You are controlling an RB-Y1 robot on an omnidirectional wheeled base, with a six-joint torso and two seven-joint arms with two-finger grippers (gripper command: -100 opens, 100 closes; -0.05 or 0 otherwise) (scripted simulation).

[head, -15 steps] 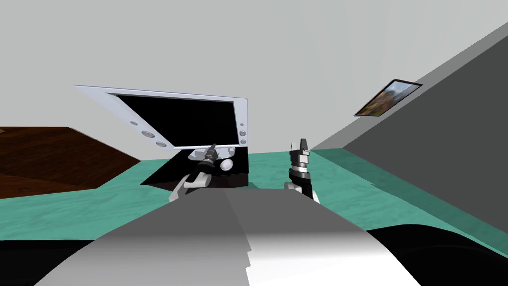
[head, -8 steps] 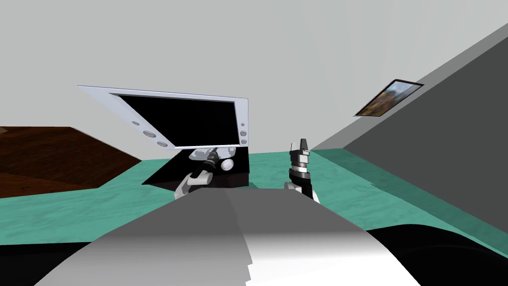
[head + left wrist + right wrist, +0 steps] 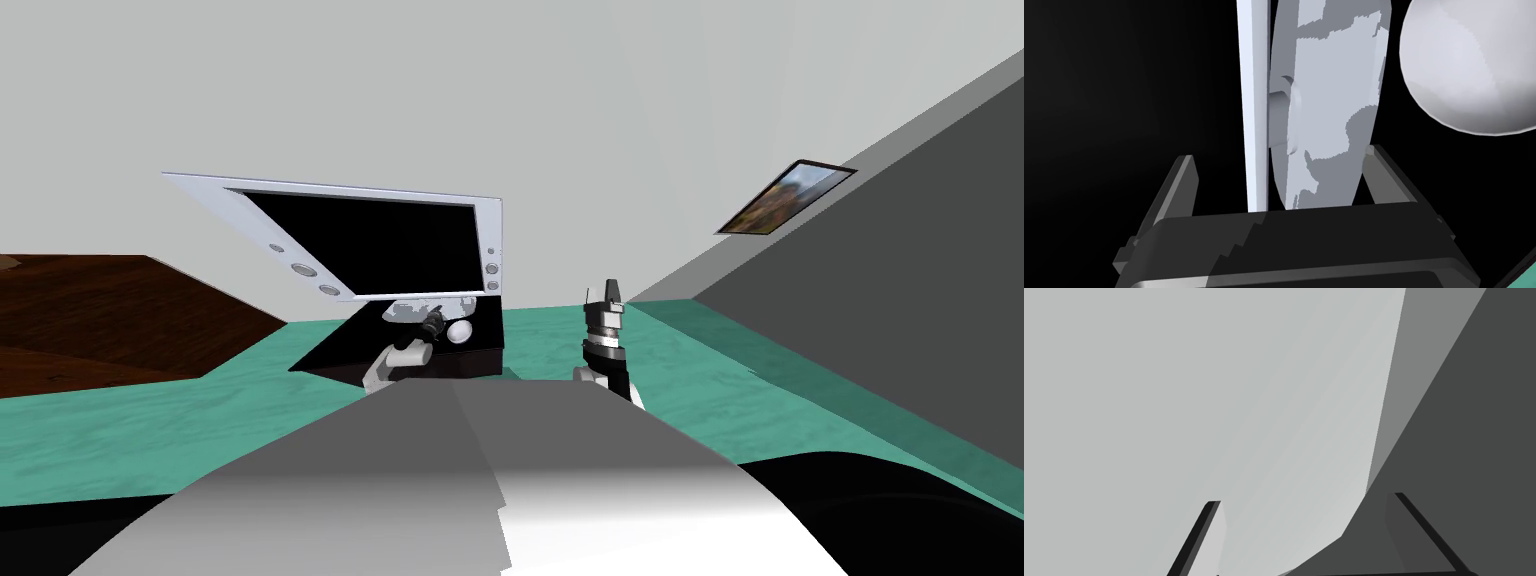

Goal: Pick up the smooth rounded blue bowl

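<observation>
Here's the pale round bowl (image 3: 1469, 65) in the left wrist view, cut by the picture's edge: part of 1 curved side shows, the rim can't be seen. Between the left gripper's (image 3: 1280, 156) 2 fingers are a grey flat-lying disc (image 3: 1329, 100) and a thin white strip (image 3: 1253, 100). Both run out past the edge at 1 end, and the gripper's dark body covers the other end. What the disc is, can't tell. Over to the head view: the small grey pieces (image 3: 405, 312) beside the bowl are too small to name, the wall picture (image 3: 785, 197) too small to make out. The right gripper's (image 3: 1305, 498) 2 fingers are cut off at their bases by the edge.
</observation>
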